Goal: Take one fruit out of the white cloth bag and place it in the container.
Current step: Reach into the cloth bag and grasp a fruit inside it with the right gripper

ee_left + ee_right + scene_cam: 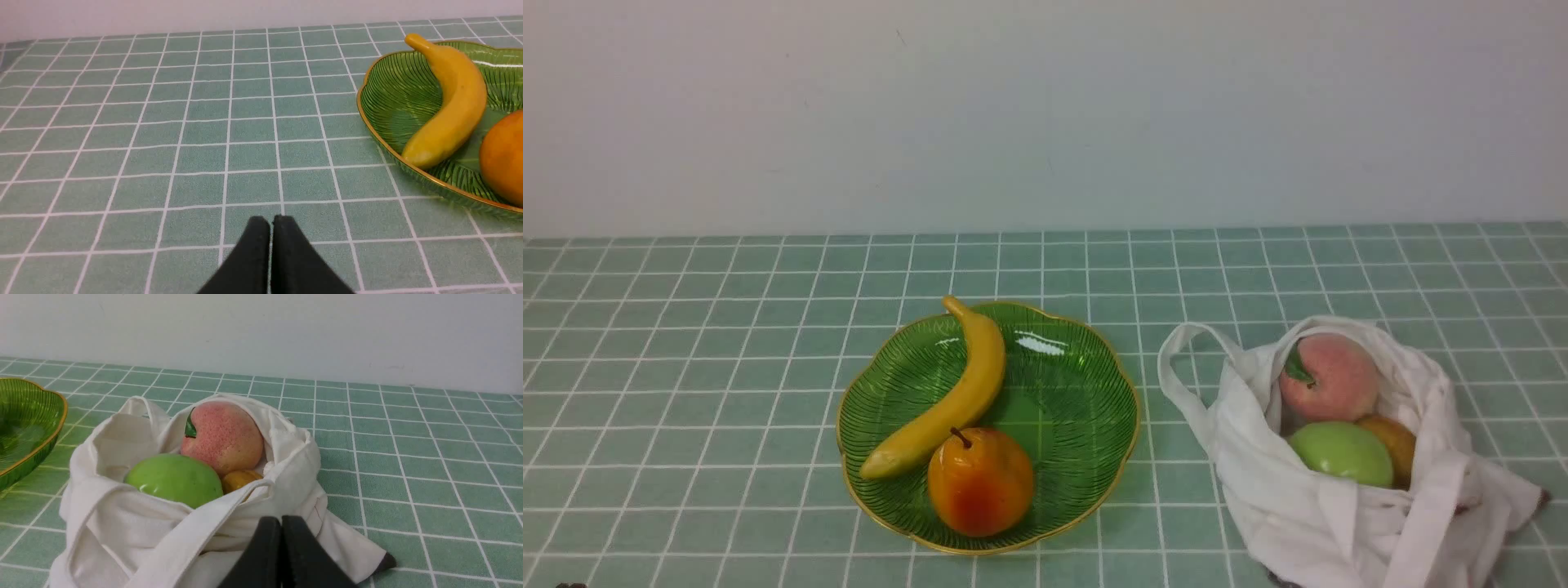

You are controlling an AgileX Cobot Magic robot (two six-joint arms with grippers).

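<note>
The light green apple (1342, 452) (175, 479) lies in the open mouth of the white cloth bag (1307, 506) (135, 531) at the table's right, below a pink peach (1328, 376) (222, 435). The green glass plate (1078, 400) (388, 85) (24, 416) with a gold rim stands mid-table. My left gripper (271, 222) is shut and empty, low over bare cloth to the plate's left. My right gripper (281, 522) is shut and empty, just in front of the bag. Neither gripper shows in the front view.
A yellow banana (947, 400) (449, 106) and an orange-red pear (980, 480) (504, 155) lie on the plate. A third, orange-yellow fruit (1395, 441) (239, 479) sits in the bag beside the apple. The bag's loop handle (1180, 367) lies toward the plate. A white wall backs the green checked tablecloth.
</note>
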